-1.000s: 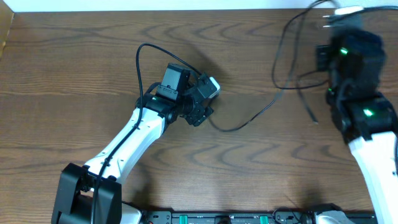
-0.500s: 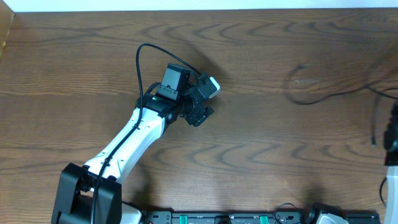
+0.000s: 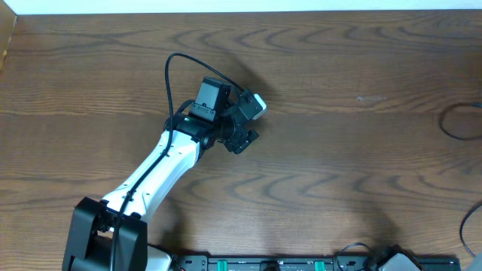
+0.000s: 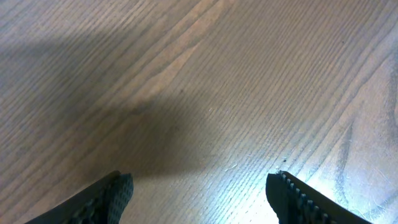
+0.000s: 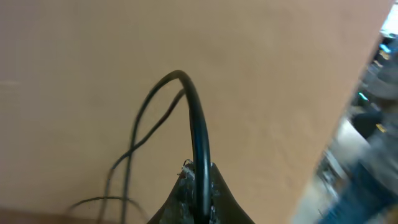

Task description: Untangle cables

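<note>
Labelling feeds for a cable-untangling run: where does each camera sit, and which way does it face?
Overhead: above the table, looking straight down; left arm and left hand show.
Left wrist: on the left arm, facing down at bare wood; open fingertips show.
Right wrist: behind the right hand, shut on a black cable.
Shared: overhead and left wrist both show the left hand.

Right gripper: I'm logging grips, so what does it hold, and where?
The right gripper pinches a black cable along its cord; no plug shows at the grip.
</note>
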Robot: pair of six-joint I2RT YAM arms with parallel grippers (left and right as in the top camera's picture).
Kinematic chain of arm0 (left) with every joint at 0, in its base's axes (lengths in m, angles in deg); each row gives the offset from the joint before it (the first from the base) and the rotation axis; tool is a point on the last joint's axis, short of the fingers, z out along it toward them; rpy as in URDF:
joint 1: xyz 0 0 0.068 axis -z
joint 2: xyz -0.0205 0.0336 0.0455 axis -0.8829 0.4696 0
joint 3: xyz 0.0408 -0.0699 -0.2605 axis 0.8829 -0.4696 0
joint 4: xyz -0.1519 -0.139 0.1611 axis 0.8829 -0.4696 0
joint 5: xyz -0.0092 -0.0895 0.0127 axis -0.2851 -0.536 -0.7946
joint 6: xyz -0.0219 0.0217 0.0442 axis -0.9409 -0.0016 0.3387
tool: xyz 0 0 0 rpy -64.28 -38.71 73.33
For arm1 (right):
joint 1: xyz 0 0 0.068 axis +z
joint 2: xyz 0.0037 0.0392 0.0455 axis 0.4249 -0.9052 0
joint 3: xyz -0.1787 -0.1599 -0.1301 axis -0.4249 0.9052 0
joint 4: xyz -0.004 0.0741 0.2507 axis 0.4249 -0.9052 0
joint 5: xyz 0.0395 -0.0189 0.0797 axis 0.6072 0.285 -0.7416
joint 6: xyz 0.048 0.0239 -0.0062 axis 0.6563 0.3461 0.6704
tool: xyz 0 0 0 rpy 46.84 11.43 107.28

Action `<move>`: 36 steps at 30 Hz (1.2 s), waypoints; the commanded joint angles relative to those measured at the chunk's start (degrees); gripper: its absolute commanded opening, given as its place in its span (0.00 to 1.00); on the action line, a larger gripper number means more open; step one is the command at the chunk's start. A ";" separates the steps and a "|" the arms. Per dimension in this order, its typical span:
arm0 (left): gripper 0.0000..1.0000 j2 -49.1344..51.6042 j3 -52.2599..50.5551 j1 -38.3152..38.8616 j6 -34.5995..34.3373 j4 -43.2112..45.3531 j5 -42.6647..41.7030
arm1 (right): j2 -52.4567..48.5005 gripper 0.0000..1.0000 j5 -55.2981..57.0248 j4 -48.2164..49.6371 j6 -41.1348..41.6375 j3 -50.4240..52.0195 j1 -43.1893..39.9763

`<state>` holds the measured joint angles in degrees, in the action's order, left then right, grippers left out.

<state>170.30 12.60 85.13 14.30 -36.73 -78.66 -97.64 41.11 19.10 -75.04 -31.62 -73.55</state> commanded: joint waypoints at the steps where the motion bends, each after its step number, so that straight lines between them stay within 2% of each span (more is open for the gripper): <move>1: 0.75 0.66 -0.04 0.09 0.50 -0.26 -0.74 | -3.23 0.01 -0.76 0.35 5.49 -0.72 -5.14; 10: 0.75 0.66 -0.04 0.09 0.48 -0.28 -0.74 | -10.36 0.01 -2.25 5.38 6.62 -0.87 -14.88; 15: 0.75 0.66 -0.07 0.09 -0.63 -0.66 -0.76 | -12.44 0.01 -16.28 5.49 9.25 -1.09 -17.77; 18: 0.75 0.66 -0.07 0.09 -0.63 -1.11 -0.74 | -14.80 0.01 -20.55 5.18 11.93 -1.09 -18.32; 27: 0.75 0.66 -0.07 0.09 -1.92 -1.57 -0.74 | -25.55 0.01 -23.32 -0.07 12.02 -1.09 -18.32; 32: 0.75 0.66 -0.07 0.09 -1.92 -1.53 -0.76 | -30.47 0.01 -29.40 -2.91 12.11 -1.09 -18.29; 36: 0.75 0.66 -0.07 0.09 -2.10 -1.60 -0.74 | -34.16 0.01 -32.72 -5.84 15.19 -1.09 -18.14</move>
<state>170.30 12.60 85.13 12.57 -38.15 -78.66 -129.58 12.87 14.27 -62.82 -31.79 -91.67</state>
